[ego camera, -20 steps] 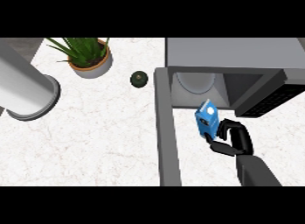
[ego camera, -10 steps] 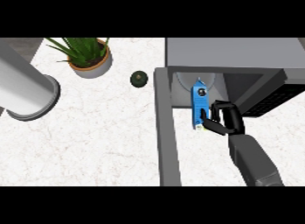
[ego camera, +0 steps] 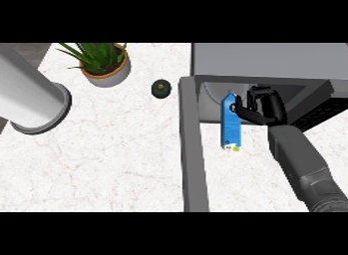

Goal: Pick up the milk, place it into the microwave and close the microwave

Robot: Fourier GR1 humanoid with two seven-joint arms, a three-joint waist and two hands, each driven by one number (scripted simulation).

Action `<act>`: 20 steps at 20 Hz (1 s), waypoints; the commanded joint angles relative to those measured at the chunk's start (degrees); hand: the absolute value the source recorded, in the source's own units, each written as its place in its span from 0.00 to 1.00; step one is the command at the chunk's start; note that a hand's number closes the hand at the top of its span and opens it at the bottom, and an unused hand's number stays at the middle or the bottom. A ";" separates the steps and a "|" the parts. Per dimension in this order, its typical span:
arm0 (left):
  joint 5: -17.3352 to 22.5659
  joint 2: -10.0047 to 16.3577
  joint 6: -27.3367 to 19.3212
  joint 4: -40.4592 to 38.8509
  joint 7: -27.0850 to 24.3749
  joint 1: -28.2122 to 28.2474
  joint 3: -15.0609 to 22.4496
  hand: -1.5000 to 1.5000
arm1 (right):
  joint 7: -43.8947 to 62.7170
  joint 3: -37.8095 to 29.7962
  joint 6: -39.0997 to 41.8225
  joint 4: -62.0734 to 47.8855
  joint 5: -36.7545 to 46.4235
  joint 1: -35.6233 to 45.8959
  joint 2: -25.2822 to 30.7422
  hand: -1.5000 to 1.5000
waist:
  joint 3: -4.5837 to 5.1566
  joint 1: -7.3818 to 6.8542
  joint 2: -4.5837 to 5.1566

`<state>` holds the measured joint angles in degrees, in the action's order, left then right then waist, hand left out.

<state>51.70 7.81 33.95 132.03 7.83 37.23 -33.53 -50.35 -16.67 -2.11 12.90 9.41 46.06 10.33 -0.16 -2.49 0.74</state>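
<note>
Tally, tabletop (ego camera: 117, 159): single items only, no duplicates seen.
One blue milk carton (ego camera: 230, 124); one grey microwave (ego camera: 279, 62) with its one door (ego camera: 192, 159) open; one potted plant (ego camera: 102, 62); one small dark round item (ego camera: 161, 88), kind unclear; one large grey cylinder (ego camera: 25, 97) at left edge; one robot hand (ego camera: 263, 107), the right, on one grey forearm (ego camera: 305, 164).

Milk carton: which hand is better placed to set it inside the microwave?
Right. The right hand is beside the milk carton at the mouth of the microwave, whose door stands open. The left hand is not in view.
</note>
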 commanded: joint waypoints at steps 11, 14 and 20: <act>0.39 2.08 -0.50 -0.16 0.50 -5.80 -0.19 0.00 | 7.45 1.85 -12.98 -4.84 4.52 10.45 3.12 1.00 | -0.05 -3.26 1.59; 1.35 2.38 0.05 0.49 0.70 -6.32 0.82 0.00 | 8.39 1.06 -13.55 -5.56 4.25 10.81 6.55 1.00 | -0.17 -4.53 2.34; 0.97 4.27 -1.29 -1.80 1.63 -9.10 0.99 0.00 | 12.18 0.21 -16.13 -6.51 4.03 14.24 8.84 1.00 | -0.21 -5.26 3.39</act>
<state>52.73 11.61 33.33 130.80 9.07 29.56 -33.14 -40.57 -16.12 -16.98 7.08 13.32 58.30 17.21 -0.30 -6.99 3.35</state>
